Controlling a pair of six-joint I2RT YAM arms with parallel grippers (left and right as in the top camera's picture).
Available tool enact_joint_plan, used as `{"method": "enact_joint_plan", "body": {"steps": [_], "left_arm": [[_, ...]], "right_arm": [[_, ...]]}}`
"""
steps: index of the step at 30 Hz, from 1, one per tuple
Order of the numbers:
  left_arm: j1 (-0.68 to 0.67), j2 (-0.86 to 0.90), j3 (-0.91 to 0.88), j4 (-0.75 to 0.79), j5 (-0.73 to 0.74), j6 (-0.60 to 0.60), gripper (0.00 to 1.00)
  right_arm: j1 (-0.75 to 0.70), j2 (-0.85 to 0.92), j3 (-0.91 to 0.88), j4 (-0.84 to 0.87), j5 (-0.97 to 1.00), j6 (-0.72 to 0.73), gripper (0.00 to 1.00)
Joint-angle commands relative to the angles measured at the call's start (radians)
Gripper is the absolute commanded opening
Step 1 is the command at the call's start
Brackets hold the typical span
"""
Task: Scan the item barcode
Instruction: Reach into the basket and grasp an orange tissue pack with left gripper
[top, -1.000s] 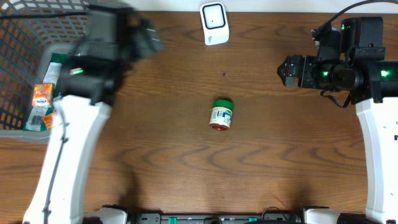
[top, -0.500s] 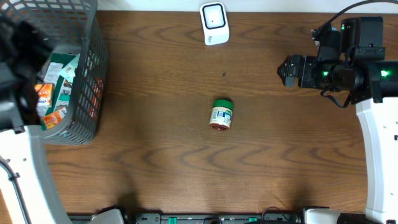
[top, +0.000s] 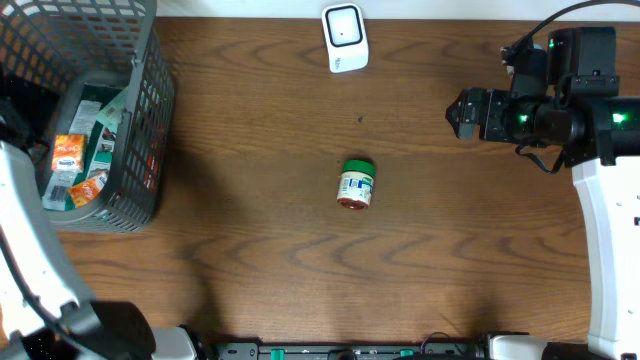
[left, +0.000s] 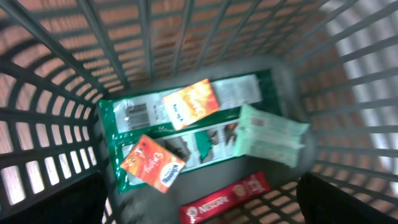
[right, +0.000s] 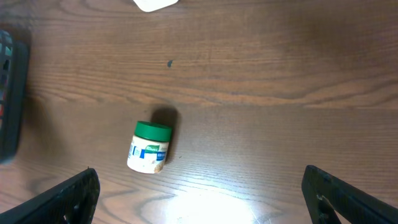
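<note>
Left arm (top: 30, 250) now over basket (top: 150, 110), snack packets (top: 68, 156) inside.

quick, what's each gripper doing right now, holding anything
left gripper: open, holding nothing, over the basket
right gripper: open, holding nothing, the jar lies apart from it

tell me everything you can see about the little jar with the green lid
The jar is small and round, with a green screw lid and a pale cream body. Its label has blue and green print, and a reddish band shows at the base end. It lies on its side near the middle of the brown wooden table, lid pointing toward the white scanner at the far edge. Only the table touches it. No barcode can be made out.
</note>
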Motion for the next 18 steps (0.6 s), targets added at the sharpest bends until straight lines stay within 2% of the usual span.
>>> {"method": "enact_joint_plan", "body": {"steps": [1,5,11,18], "left_arm": [[0.006,0.043,0.011,-0.014,-0.017,-0.009,0.97],[0.006,0.092,0.011,-0.026,-0.029,-0.008,0.97],[0.006,0.151,0.010,-0.087,-0.167,0.015,0.97],[0.006,0.198,-0.025,-0.116,-0.193,0.071,0.97]], "right_arm": [[0.001,0.005,0.020,0.000,-0.009,-0.014,0.99],[0.001,0.005,0.020,0.000,-0.009,-0.014,0.99],[0.001,0.005,0.020,0.000,-0.009,-0.015,0.99],[0.001,0.005,0.020,0.000,-0.009,-0.014,0.99]]}}
